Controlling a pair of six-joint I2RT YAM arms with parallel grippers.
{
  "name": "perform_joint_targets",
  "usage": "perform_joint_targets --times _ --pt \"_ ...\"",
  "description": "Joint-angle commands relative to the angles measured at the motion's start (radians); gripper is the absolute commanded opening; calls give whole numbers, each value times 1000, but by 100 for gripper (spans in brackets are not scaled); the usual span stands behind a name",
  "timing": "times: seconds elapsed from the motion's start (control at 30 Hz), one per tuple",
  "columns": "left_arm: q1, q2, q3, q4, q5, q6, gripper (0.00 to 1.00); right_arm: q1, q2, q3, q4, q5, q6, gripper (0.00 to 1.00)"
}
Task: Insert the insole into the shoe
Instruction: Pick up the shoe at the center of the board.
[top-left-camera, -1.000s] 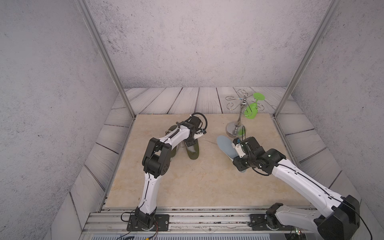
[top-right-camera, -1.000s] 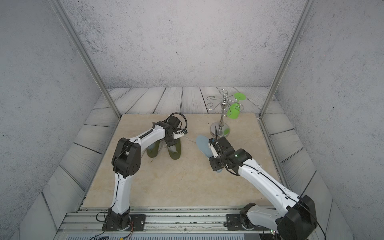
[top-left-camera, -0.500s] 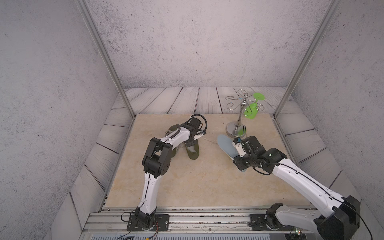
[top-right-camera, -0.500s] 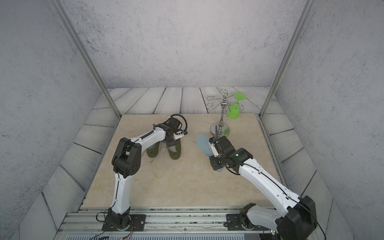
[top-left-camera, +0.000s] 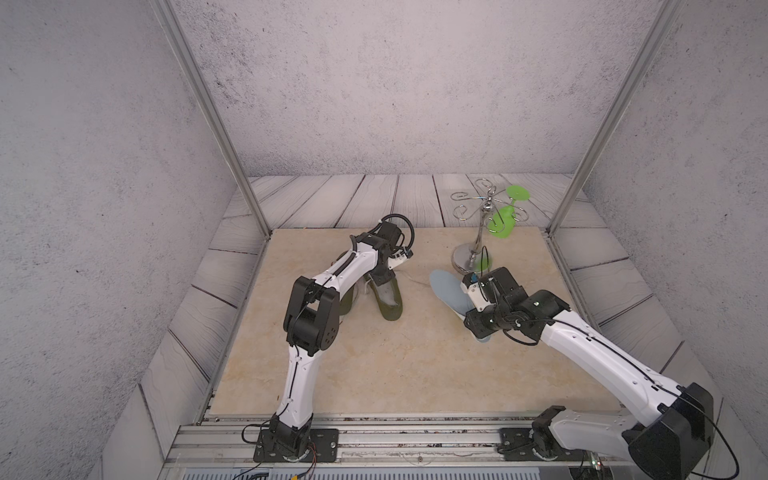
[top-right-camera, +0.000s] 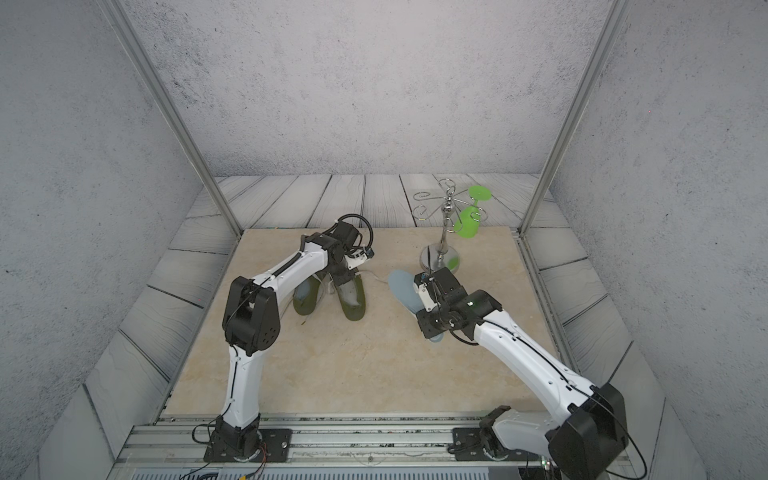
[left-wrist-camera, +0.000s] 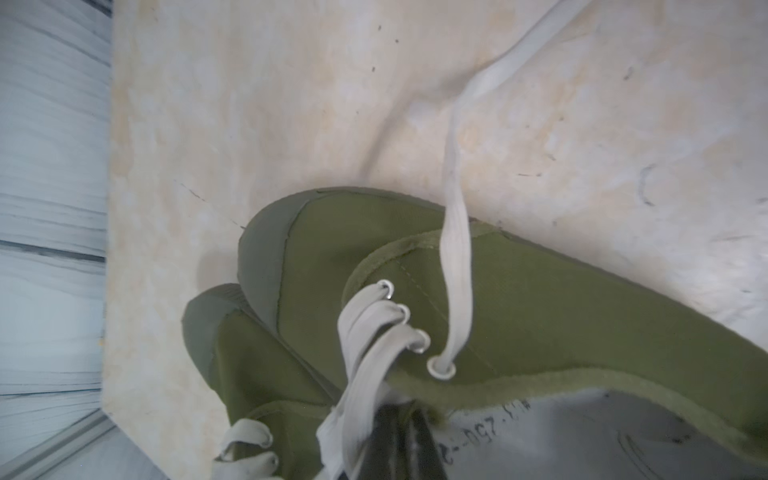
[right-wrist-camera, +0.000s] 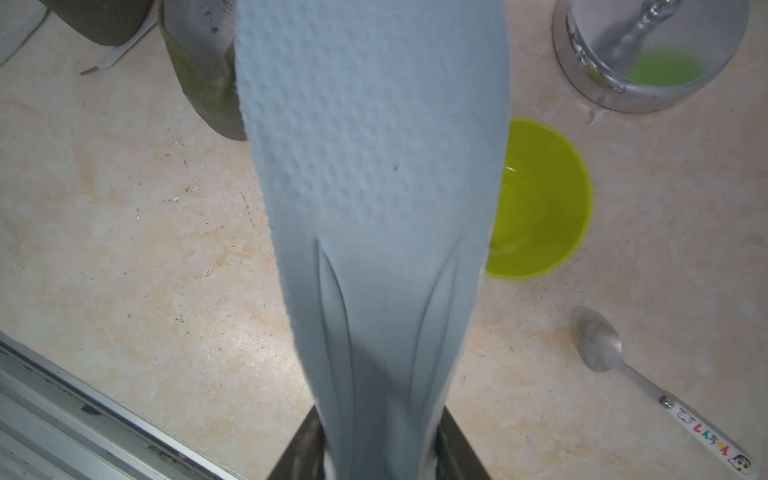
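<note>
Two olive-green shoes lie side by side on the beige mat. The right-hand shoe (top-left-camera: 390, 300) (top-right-camera: 354, 297) (left-wrist-camera: 540, 299) shows its pale lining; the second shoe (top-right-camera: 305, 296) (left-wrist-camera: 257, 353) is partly hidden under the left arm. My left gripper (top-left-camera: 384, 276) (left-wrist-camera: 401, 436) is shut on that shoe's upper edge beside the white laces (left-wrist-camera: 455, 249). The light-blue insole (top-left-camera: 446, 289) (top-right-camera: 402, 286) (right-wrist-camera: 374, 166) is held off the mat near its heel end by my right gripper (top-left-camera: 473, 318) (right-wrist-camera: 380, 440). Its toe end points toward the shoes.
A chrome glass rack (top-left-camera: 471, 257) (right-wrist-camera: 640, 58) with a green glass (top-left-camera: 502, 220) hanging from it stands behind the right arm. A lime bowl (right-wrist-camera: 540, 199) and a spoon (right-wrist-camera: 598, 345) lie on the mat under that arm. Metal posts stand at the back corners.
My left gripper has closed on the shoe's edge. The right arm and the insole have hardly moved.
</note>
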Motion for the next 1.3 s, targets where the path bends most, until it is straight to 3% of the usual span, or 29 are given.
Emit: perform_joint_targets --times 0.0,0.27,0.5,0.63,0.87,1.27 --pt "6 -50 62 -152 138 -80 0 -3 41 53 -75 -61 -20 39" --pt "7 -79 61 -183 295 -249 0 0 131 181 -262 -143 -17 38" --pt "7 -210 -199 102 408 -431 0 11 193 286 -435 -201 -6 37" --pt "9 -272 -310 235 415 -517 0 18 212 306 -475 -218 17 37" --pt "7 -299 -384 348 504 -595 0 73 273 341 -489 -186 28 37" --pt "4 -298 -436 387 520 -639 0 89 430 476 -574 -192 -10 36"
